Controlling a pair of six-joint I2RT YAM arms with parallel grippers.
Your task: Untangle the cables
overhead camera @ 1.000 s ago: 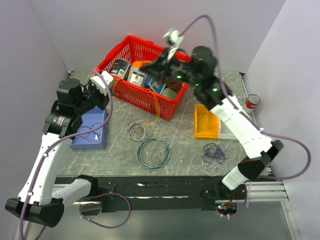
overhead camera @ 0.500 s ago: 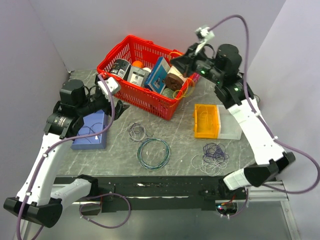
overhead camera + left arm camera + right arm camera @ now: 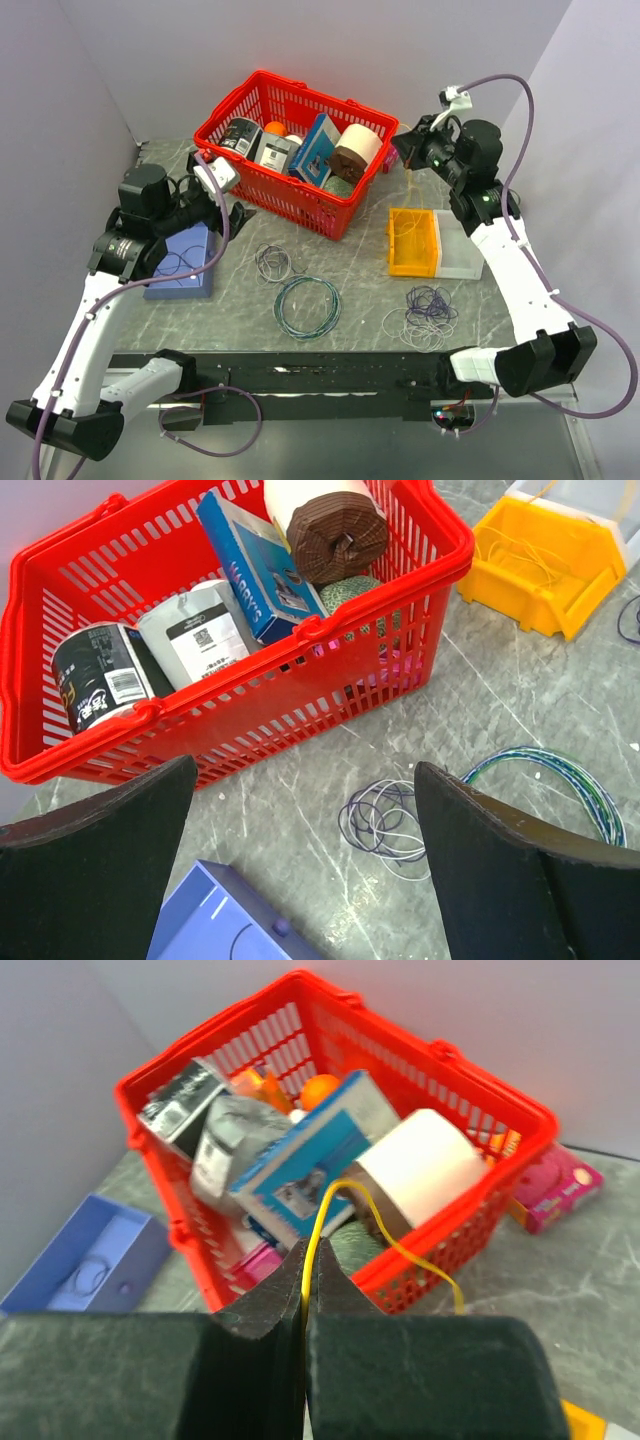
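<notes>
Yellow wire pinched in the closed right end effector, looping ahead of it toward the red basket. Other wire loops lie on the counter well below it. Left end effector open and empty, small loop just ahead. Risk: the thin wire slips the pinch, or its tail snags the basket mesh or orange bin. Tail hidden below the fingers, barely visible from above.

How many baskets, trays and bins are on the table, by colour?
red basket: 1
blue tray: 1
yellow bin: 1
clear bin: 1
Total: 4
</notes>
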